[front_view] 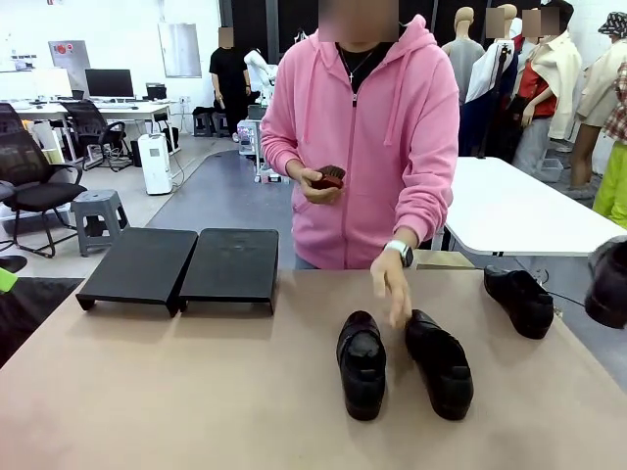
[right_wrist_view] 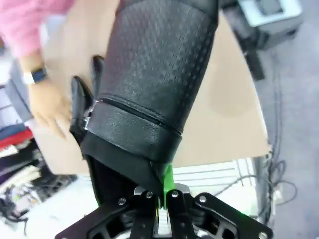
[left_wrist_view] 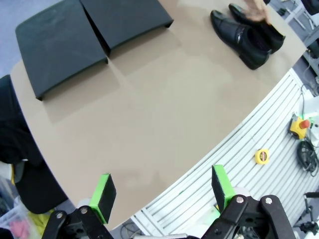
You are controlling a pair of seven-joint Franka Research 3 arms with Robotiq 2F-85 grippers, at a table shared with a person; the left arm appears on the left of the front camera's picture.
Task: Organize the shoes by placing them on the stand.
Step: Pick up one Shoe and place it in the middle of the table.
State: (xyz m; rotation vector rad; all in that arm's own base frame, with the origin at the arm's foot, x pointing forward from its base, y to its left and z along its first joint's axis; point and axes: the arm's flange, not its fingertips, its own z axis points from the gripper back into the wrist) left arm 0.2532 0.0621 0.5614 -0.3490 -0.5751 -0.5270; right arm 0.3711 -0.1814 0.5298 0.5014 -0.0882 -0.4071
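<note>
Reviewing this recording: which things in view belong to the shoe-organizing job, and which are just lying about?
Job: three black glossy leather slip-on shoes on the tan table; fourth shoe gripped by the right end effector; low black sloped panel stand.
Lying about: yellow tape roll; red-topped yellow stop button; grey plastic stool.
</note>
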